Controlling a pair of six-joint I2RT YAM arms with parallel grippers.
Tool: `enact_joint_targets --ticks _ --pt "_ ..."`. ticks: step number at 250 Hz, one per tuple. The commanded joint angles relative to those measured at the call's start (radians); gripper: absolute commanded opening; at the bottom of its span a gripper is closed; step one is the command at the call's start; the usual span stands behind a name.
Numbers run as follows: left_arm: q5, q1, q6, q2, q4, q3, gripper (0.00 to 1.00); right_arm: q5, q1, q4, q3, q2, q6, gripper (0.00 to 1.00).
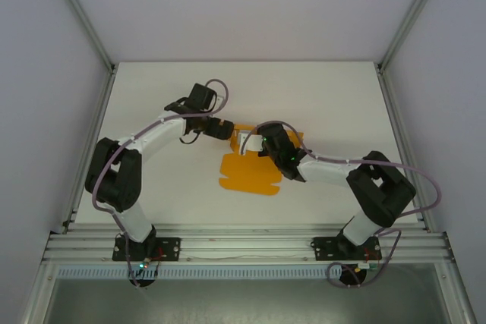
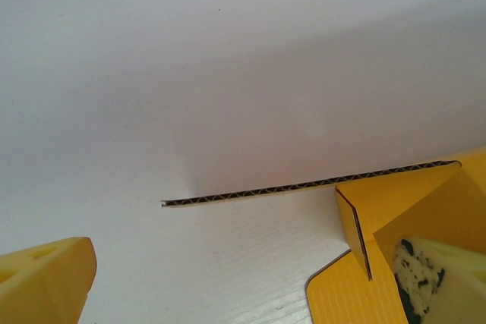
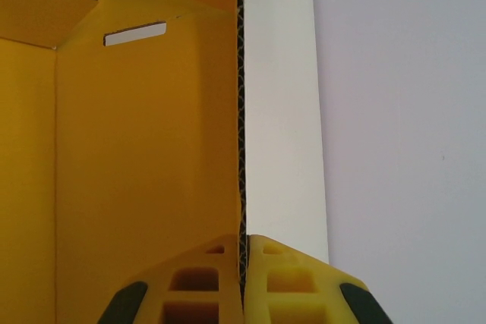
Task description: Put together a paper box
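box: bright orange corrugated-card die-cut sheet [image 1: 250,176], mid-table between the two arms. Most of it lies flat on the white table [image 1: 152,104].
right claw: right gripper [image 3: 243,263] has its jaws together, clamped on the raw fluted edge of a raised wall panel [image 3: 152,157]. That panel shows an orange face.
left claw: left gripper [image 1: 225,130] has its jaws wide apart and holds nothing. It sits just beside the far-left end of the raised part. In the left wrist view its right finger [image 2: 444,275] is over orange card, and its left finger [image 2: 45,282] is over bare table.
done (judgement): one wall stands upright, and a second flap [image 3: 38,5] is folded in at the corner next to it. A small cut slot [image 3: 135,33] shows near that corner with no tab in it.
left to do (judgement): the near half of the sheet is flat, so the remaining walls need raising and the tabs need locking. I'd call it an early stage.
edges: a thin fluted edge [image 2: 304,186] runs across in front of the left claw, well above the table and hard to catch. A short upright flap [image 2: 353,229] stands beside it.
room: open table far and to the left of the box. The side frame rails [image 1: 91,134] are well apart from the work. The two wrists are close together over the sheet, so that is the tight spot.
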Motion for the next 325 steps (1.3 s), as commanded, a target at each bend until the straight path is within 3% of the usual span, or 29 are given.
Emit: enact_joint_targets --ticks 1,41,72,102,116,139,189,207,235,267,287,325 --pt "0.001 -0.013 0.067 -0.065 0.044 -0.046 1.00 -0.034 0.010 0.013 0.008 -0.031 0.037 0.00" --pt "0.144 0.089 0.272 -0.085 0.073 -0.074 1.00 -0.055 0.003 -0.062 0.018 -0.053 0.035 0.00" --pt "0.322 0.179 0.422 -0.045 -0.007 0.006 0.99 -0.060 0.003 -0.091 0.027 -0.055 0.038 0.00" --pt "0.456 0.179 0.642 0.040 -0.192 0.122 0.99 -0.068 0.003 -0.094 0.033 -0.048 0.042 0.00" --pt "0.459 0.175 0.712 0.079 -0.270 0.165 0.96 -0.067 0.004 -0.095 0.036 -0.045 0.043 0.00" --pt "0.383 0.175 0.697 0.120 -0.247 0.197 0.95 -0.071 0.003 -0.098 0.041 -0.043 0.044 0.00" --pt "0.428 0.161 0.744 0.220 -0.339 0.298 0.89 -0.076 0.003 -0.103 0.046 -0.041 0.045 0.00" --pt "0.412 0.142 0.744 0.244 -0.348 0.319 0.78 -0.074 0.003 -0.106 0.046 -0.039 0.045 0.00" --pt "0.336 0.128 0.688 0.269 -0.333 0.336 0.39 -0.056 0.003 -0.098 0.043 -0.040 0.040 0.00" --pt "0.252 0.127 0.595 0.262 -0.313 0.336 0.21 -0.043 0.003 -0.069 0.030 -0.042 0.042 0.00" --pt "0.252 0.123 0.533 0.242 -0.275 0.318 0.00 -0.040 0.003 -0.049 0.025 -0.036 0.056 0.00" --pt "0.259 0.087 0.399 0.157 -0.153 0.228 0.00 -0.022 0.004 0.000 0.027 0.002 0.080 0.00"
